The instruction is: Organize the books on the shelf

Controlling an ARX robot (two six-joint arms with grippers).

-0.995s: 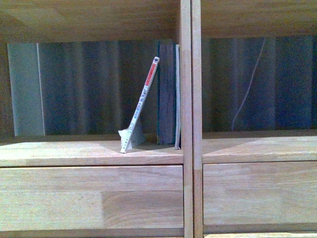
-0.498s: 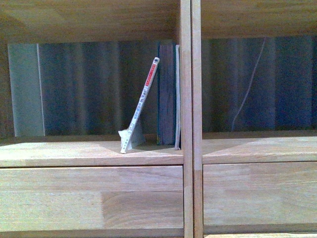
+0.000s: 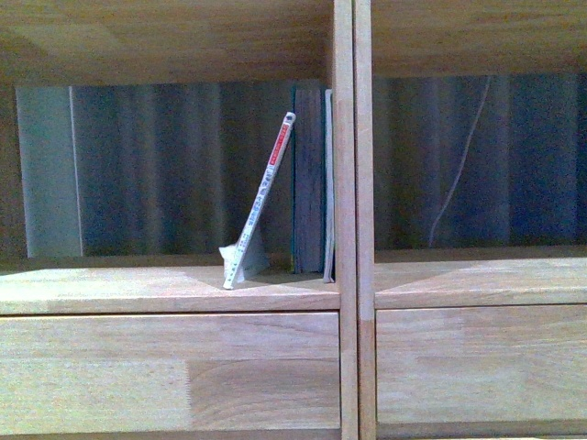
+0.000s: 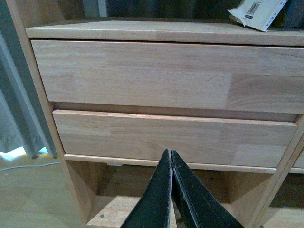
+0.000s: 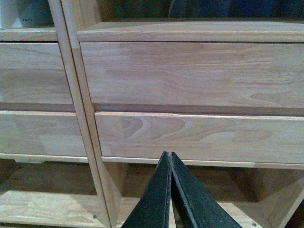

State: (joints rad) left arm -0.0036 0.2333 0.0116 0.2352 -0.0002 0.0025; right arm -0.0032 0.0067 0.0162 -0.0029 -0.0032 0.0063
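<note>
In the front view the light-wood shelf (image 3: 346, 183) fills the frame. In its left compartment a thin white softcover with a red-marked spine (image 3: 260, 200) leans to the right against a thick teal book (image 3: 308, 179) that stands upright. A slim pale book (image 3: 328, 183) stands between the teal book and the centre divider. The white book's lower corner shows in the left wrist view (image 4: 259, 12). My left gripper (image 4: 170, 153) is shut and empty, low before the left drawer panels. My right gripper (image 5: 167, 154) is shut and empty, low before the right drawer panels. Neither gripper shows in the front view.
Plain drawer panels (image 3: 170, 367) lie below the book compartment. Open lower compartments (image 4: 118, 190) sit under the panels. The right upper compartment (image 3: 477, 165) shows a dark curtain and a thin white cord (image 3: 463, 156) through the open back. A grey curtain and floor (image 4: 19, 142) lie left of the bookcase.
The whole shelf has slid slightly down in the front view, so the camera has risen a little. The books have not moved on the shelf.
</note>
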